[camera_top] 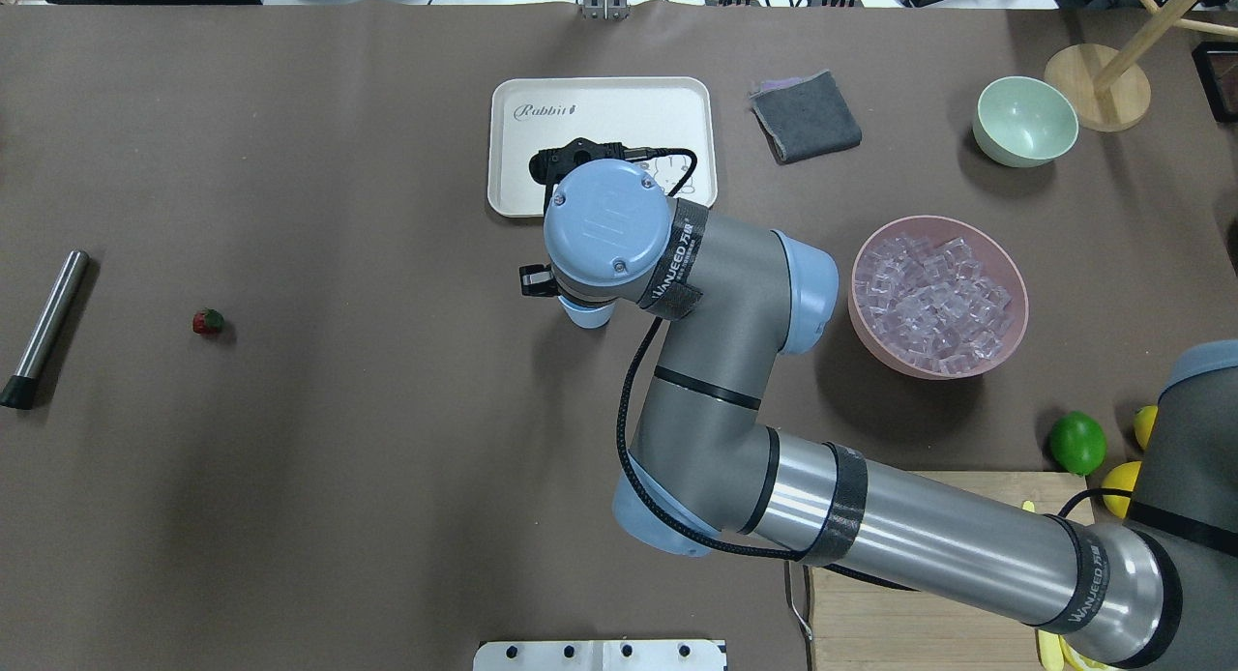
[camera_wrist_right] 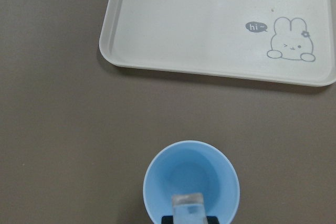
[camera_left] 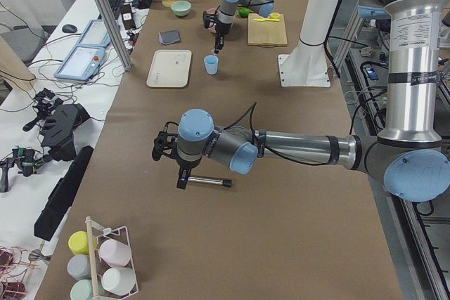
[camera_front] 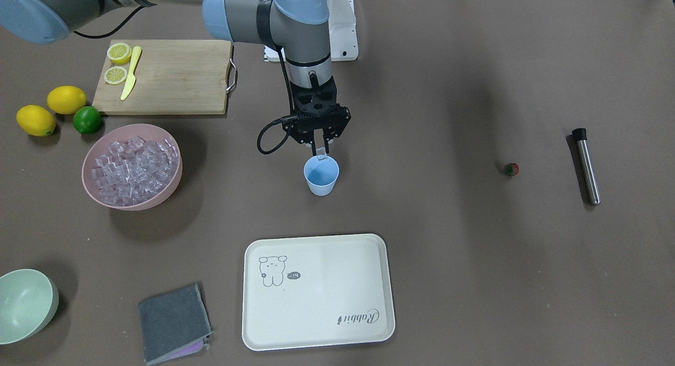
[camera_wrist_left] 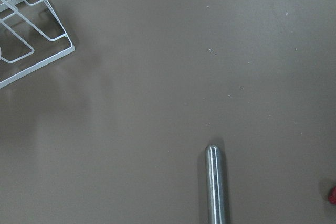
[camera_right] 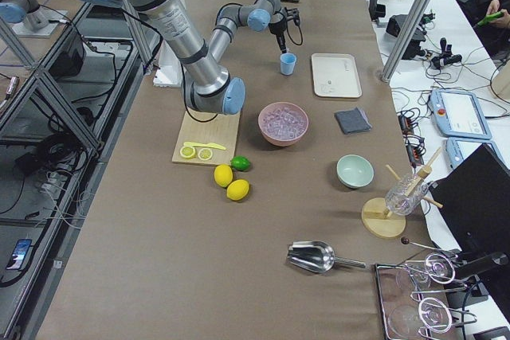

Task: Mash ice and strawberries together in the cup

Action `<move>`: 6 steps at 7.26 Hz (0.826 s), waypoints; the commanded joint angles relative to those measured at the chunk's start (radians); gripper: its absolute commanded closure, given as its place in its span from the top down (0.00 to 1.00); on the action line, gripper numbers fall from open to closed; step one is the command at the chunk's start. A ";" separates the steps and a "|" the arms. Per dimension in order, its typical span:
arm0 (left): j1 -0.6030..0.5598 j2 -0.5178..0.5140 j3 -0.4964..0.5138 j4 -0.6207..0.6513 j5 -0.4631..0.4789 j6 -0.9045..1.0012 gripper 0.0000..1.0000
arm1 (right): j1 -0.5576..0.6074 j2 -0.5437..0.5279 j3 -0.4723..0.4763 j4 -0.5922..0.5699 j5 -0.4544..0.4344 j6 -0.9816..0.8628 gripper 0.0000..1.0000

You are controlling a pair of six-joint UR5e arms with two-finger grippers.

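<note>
The light blue cup (camera_front: 321, 176) stands upright and looks empty mid-table, near the tray. My right gripper (camera_front: 322, 151) hangs just above its rim, shut on one clear ice cube (camera_wrist_right: 188, 203), which sits over the cup's mouth (camera_wrist_right: 191, 174). The rest of the ice (camera_front: 133, 168) is heaped in a pink bowl (camera_front: 161, 200). The tiny red strawberry (camera_front: 511, 169) lies alone on the table, beside a steel muddler (camera_front: 587, 165). My left gripper (camera_left: 181, 173) hovers over the muddler (camera_left: 207, 182); I cannot tell whether it is open or shut.
A white tray (camera_front: 316, 302) lies in front of the cup. A grey cloth (camera_front: 171, 321) and a pale green bowl (camera_front: 23, 302) lie beyond the pink bowl. A cutting board (camera_front: 174, 76) with lemon slices and a knife, two lemons and a lime (camera_front: 87, 119) lie near the right arm.
</note>
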 commanded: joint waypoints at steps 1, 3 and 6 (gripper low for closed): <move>0.000 0.000 -0.002 0.000 -0.002 -0.001 0.97 | 0.000 -0.010 -0.030 0.026 -0.015 -0.002 0.26; 0.000 0.002 0.000 0.000 -0.002 -0.001 0.97 | 0.000 -0.007 -0.034 0.028 -0.024 0.001 0.34; 0.000 0.002 0.003 0.000 0.000 0.005 0.97 | -0.004 -0.015 -0.024 0.028 -0.023 -0.002 0.81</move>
